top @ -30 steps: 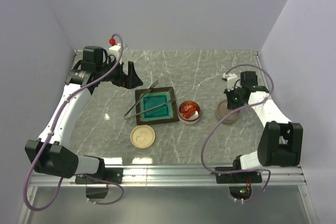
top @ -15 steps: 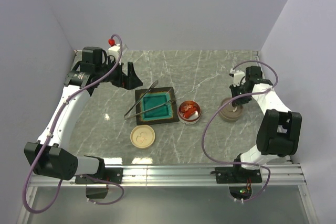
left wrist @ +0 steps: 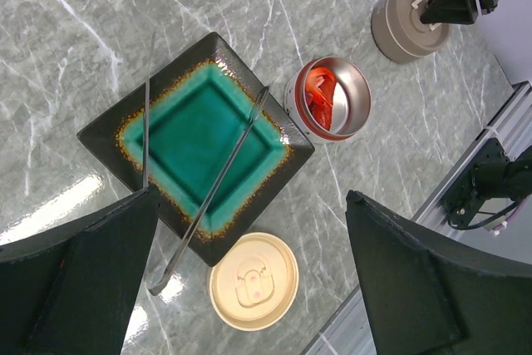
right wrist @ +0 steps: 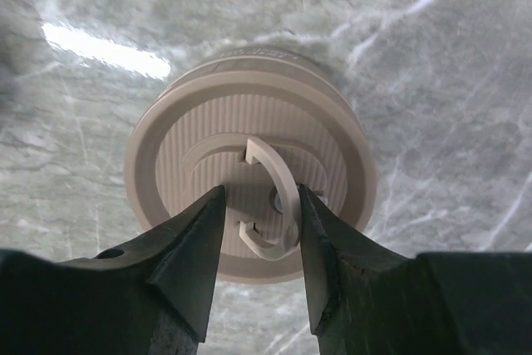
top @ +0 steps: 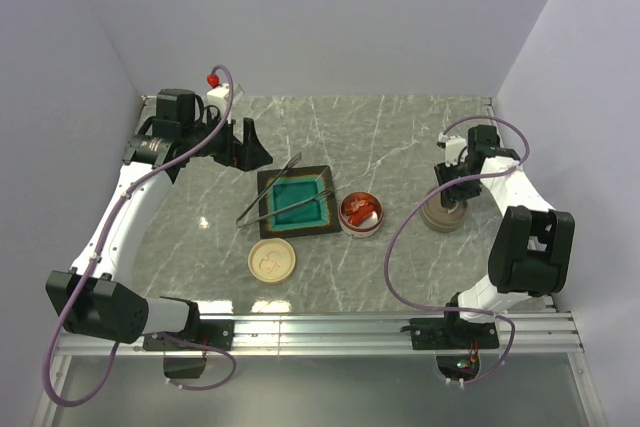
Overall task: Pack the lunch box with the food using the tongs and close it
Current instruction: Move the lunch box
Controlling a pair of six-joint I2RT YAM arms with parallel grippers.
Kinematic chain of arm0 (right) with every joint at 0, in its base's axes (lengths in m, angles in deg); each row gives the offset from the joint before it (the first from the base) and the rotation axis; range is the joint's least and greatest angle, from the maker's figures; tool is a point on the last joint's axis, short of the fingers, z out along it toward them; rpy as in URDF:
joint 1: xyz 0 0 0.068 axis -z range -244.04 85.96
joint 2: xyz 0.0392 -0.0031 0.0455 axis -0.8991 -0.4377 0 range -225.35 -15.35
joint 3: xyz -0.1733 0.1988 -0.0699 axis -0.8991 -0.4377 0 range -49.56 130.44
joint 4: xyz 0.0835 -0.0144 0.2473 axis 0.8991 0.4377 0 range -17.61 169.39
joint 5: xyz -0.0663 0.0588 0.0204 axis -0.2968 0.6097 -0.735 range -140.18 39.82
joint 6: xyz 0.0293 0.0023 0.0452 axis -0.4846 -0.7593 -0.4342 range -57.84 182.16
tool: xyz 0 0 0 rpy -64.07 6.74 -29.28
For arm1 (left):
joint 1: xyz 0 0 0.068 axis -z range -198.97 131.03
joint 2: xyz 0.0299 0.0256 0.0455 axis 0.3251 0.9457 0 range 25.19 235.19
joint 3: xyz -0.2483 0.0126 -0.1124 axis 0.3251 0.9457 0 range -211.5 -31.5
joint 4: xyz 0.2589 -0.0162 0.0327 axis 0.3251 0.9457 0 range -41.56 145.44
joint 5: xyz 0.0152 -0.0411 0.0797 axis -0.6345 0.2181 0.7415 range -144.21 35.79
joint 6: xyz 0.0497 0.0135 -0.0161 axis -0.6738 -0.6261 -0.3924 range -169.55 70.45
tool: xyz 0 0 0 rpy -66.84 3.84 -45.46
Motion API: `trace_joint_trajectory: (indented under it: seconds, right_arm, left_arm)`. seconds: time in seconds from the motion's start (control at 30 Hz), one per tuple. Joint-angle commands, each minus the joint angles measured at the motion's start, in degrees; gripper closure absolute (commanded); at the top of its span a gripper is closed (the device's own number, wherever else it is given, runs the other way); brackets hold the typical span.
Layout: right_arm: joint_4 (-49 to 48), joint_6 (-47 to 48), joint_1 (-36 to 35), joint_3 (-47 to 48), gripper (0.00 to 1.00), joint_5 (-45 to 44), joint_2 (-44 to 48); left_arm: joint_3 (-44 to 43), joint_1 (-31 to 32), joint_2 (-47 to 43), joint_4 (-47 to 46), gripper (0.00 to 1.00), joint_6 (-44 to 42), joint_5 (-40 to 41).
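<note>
The lunch box [top: 360, 215] [left wrist: 356, 89] is a round, metal-lined pot standing open right of the teal tray, with red-orange food [left wrist: 320, 93] inside. The silver tongs [top: 268, 192] [left wrist: 220, 180] lie across the tray. A beige ribbed cap [top: 441, 215] [right wrist: 249, 122] with a ring handle [right wrist: 287, 180] stands at the right. My right gripper [top: 447, 195] [right wrist: 260, 197] hangs just over it, open, with the ring between the fingers and leaning on the right one. My left gripper [top: 248, 147] [left wrist: 251, 197] hovers wide open above the tray, holding nothing.
The square dark-rimmed teal tray [top: 328, 202] [left wrist: 100, 135] sits mid-table. A flat beige disc [top: 272, 260] [left wrist: 253, 280] with a lock emblem lies in front of it. The aluminium rail [top: 330, 325] runs along the near edge, and walls close in on the left, back and right.
My right gripper's jaws have parted from around the cap's ring handle, and its wrist has shifted slightly right. The cap has shifted slightly right; the tongs and left arm stay put.
</note>
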Motion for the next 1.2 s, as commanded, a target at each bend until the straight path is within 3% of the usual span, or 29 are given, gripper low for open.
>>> trace_joint_trajectory:
  seconds: [0.0,0.27,0.37,1.17]
  right_arm:
    - [7.85,1.18,1.39,0.10,0.51,-5.13,-1.13]
    - [9.88,1.71,1.13,2.12,0.45,-2.85,-1.21]
    - [10.05,1.53,0.60,2.74,0.32,-2.41,-1.30]
    - [14.18,-1.81,-5.37,7.48,0.34,1.28,-0.51]
  left_arm:
    - [0.26,-0.20,-1.24,-2.44,0.01,-0.01,-1.70]
    - [0.70,-0.20,-1.24,-2.97,0.01,-0.10,-1.87]
    - [0.61,-0.11,-1.33,-2.79,0.01,-0.19,-1.96]
    - [0.87,-0.20,-0.98,-0.43,0.01,-3.17,-2.57]
